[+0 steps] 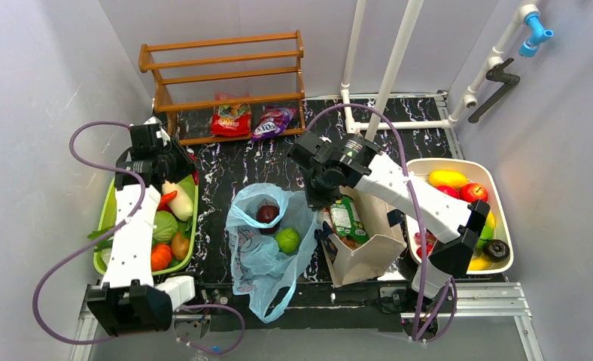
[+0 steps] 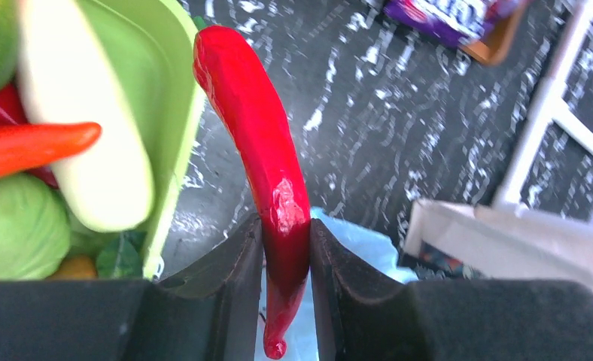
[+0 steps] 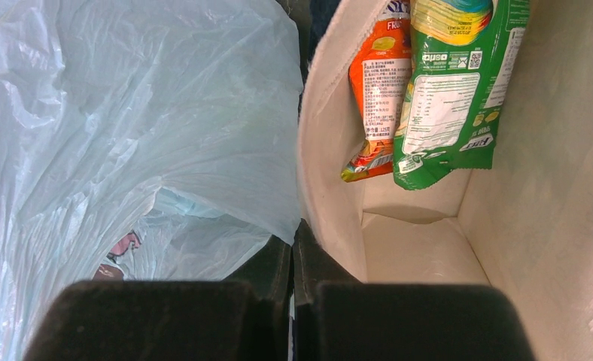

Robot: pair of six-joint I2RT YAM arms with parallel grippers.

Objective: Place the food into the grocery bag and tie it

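Two fruits (image 1: 268, 213) lie in the blue bag (image 1: 257, 263) near the worktop's (image 1: 226, 167) front edge. The left gripper (image 2: 286, 233) pinches a red pepper (image 2: 252, 120) beside the tray (image 2: 174, 113) at the left edge; the right gripper (image 3: 292, 248), pressed together, is at the bag's rim. Release only above the open mouth

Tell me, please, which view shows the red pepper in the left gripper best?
The left wrist view: the red pepper shows close up, clamped in the left gripper. The top external view shows at most a small red sliver of it; the right wrist view shows none.
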